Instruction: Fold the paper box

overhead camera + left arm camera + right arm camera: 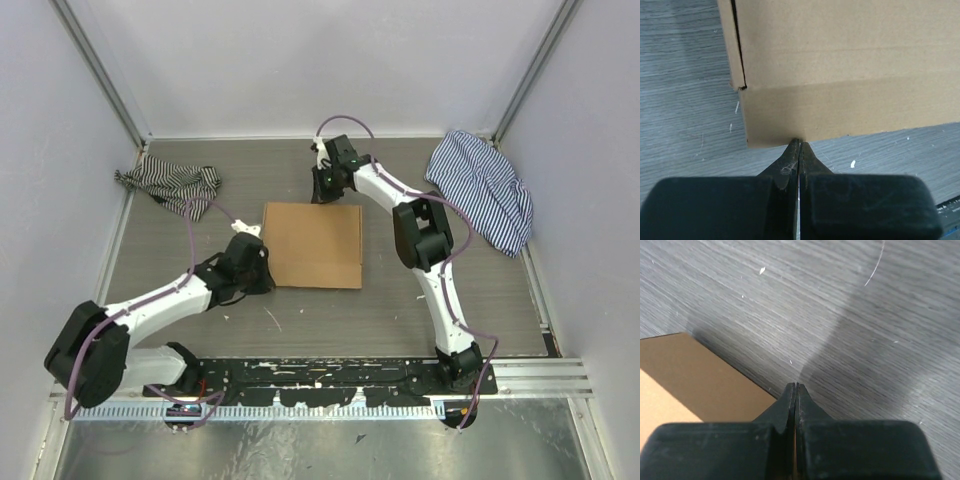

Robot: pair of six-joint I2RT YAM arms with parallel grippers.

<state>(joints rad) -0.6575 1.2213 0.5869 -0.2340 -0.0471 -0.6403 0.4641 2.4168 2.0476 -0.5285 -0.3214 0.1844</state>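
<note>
The paper box (pixel 313 243) is brown cardboard and lies closed as a shallow rectangle in the middle of the table. My left gripper (pixel 264 268) is at the box's left side, shut with nothing between its fingers. In the left wrist view its tips (pixel 800 142) are at the outer edge of the box's front flap near a corner. My right gripper (pixel 323 192) is at the box's far edge, also shut and empty. The right wrist view has that gripper (pixel 796 385) over bare table, just beyond the edge of the box (pixel 700 377).
A dark striped cloth (pixel 170 182) lies crumpled at the back left. A blue striped cloth (pixel 482 188) lies at the back right. White walls enclose the grey wood-grain table (pixel 400 300) on three sides, and a metal rail (pixel 400 375) runs along the near edge.
</note>
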